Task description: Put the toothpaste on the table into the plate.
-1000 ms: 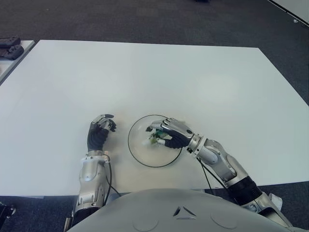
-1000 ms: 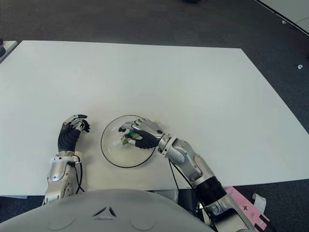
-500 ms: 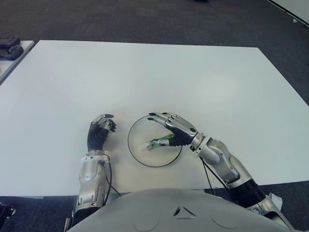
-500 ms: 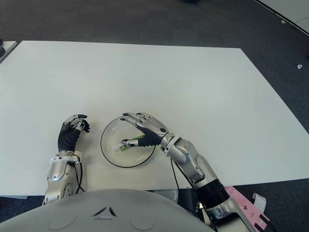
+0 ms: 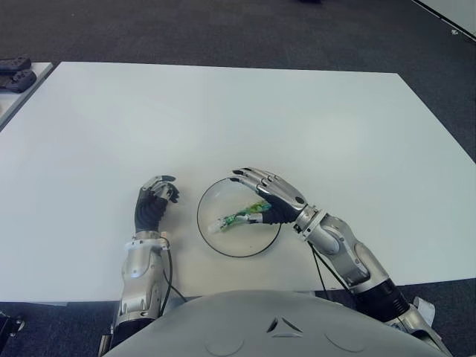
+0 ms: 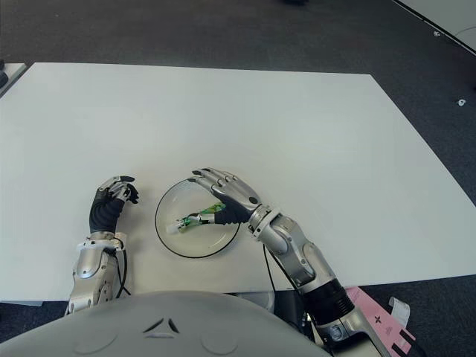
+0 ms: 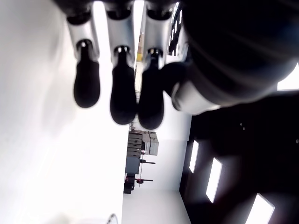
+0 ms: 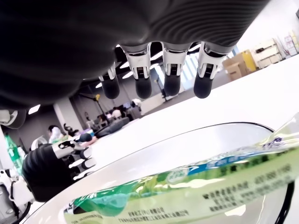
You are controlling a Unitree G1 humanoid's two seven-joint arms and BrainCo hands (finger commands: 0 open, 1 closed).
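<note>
A green and white toothpaste tube [image 5: 239, 218] lies inside the clear round plate [image 5: 210, 236] near the table's front edge. The tube also fills the near part of the right wrist view, toothpaste tube [image 8: 187, 179], resting across the plate [image 8: 154, 149]. My right hand [image 5: 269, 195] hovers over the right side of the plate with its fingers [image 8: 171, 74] spread and nothing in them. Just left of the plate, my left hand [image 5: 154, 202] stands with its fingers [image 7: 122, 91] curled and holds nothing.
The white table [image 5: 245, 119] stretches wide behind the plate. Dark controllers [image 5: 15, 73] lie on a second surface at the far left. Dark carpet surrounds the table.
My right hand opened and let go of the toothpaste tube, which now lies in the plate. The hand drew back slightly to the right. The left hand stayed still.
</note>
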